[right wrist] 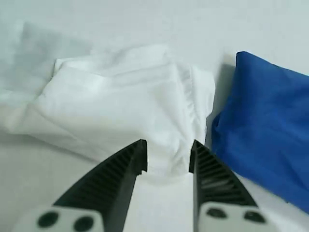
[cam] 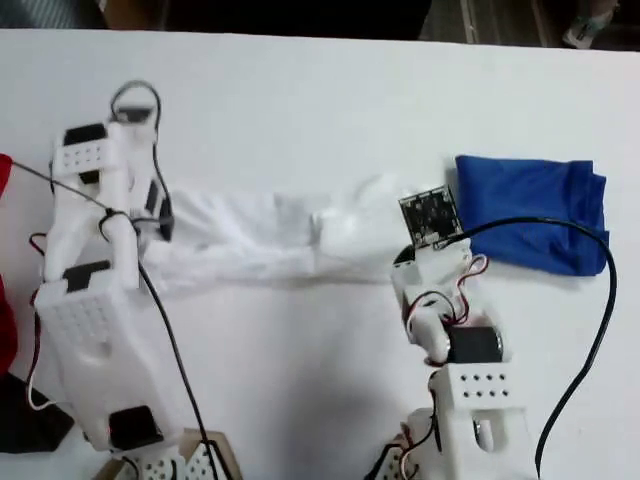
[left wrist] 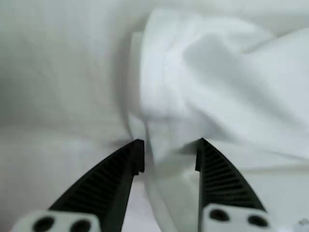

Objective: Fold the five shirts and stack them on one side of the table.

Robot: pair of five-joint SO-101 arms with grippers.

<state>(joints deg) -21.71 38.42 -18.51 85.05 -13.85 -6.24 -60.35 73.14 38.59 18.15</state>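
My left gripper [left wrist: 169, 155] has its jaws set on a fold of the white shirt [left wrist: 212, 82], with cloth filling the gap between the tips, so I read it as gripping that end. The right gripper [right wrist: 167, 157] is open and empty over the other end of the same shirt. In the high view the shirt lies as a long, narrow band across the table [cam: 300, 100]. It runs from my left gripper toward 3 o'clock and reaches my right gripper, so each hand is at one end and the bulk of the cloth sits between them. I judge this to be the middle of folding the white shirt: it is already gathered lengthwise and needs one end carried over onto the other. That move calls for lifting one end just clear of the table while the other arm pins its end flat, then releasing without dragging the layers askew. From my right gripper, a blue shirt [cam: 530, 210] lies folded at about 2 o'clock, just beside the white one, and I take it as the start of the stack. Red cloth [cam: 5, 330] shows at the table edge, roughly 8 o'clock from my left gripper.
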